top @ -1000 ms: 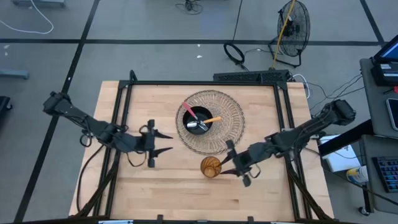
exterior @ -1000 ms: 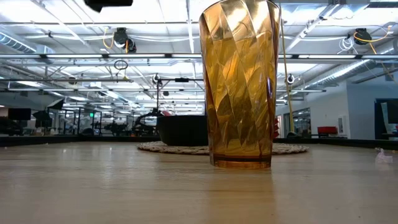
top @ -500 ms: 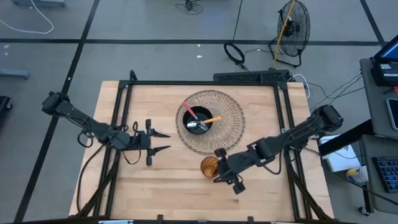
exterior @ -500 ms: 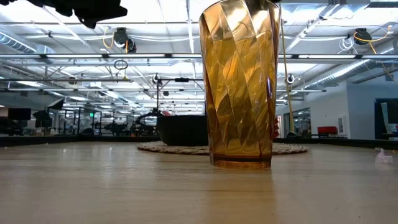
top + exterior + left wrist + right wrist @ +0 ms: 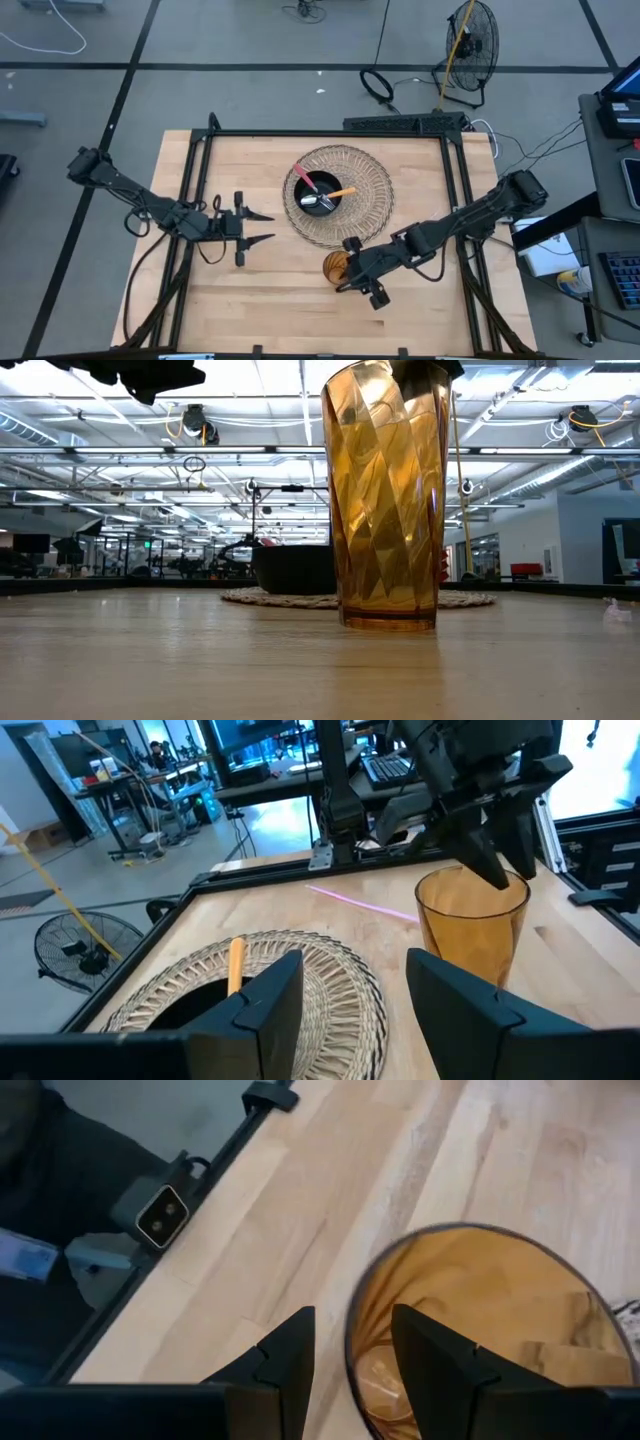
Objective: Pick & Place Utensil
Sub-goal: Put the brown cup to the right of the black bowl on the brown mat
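Observation:
An amber faceted cup (image 5: 336, 264) stands upright on the wooden table, near its front middle. My right gripper (image 5: 347, 272) is tilted down over the cup, open. In the right wrist view the cup's rim (image 5: 350, 1320) runs between the two fingers, one finger over the inside and one outside, with a gap on both sides. A black bowl (image 5: 330, 182) sits on a round woven mat (image 5: 375, 180) and holds a pink-handled utensil (image 5: 303, 178) and an orange-handled one (image 5: 343, 191). My left gripper (image 5: 272, 228) hangs open left of the mat.
Black frame rails (image 5: 190, 200) run along the table's left, far and right sides. A camera box (image 5: 162, 1216) sits at the near edge. Bare wood lies in front of and to the left of the cup (image 5: 385, 500).
My right gripper has gone toward the table's left edge and tipped downward, and its fingers now straddle the cup's rim. My left gripper has come down a little and then kept still. The cup has not moved.

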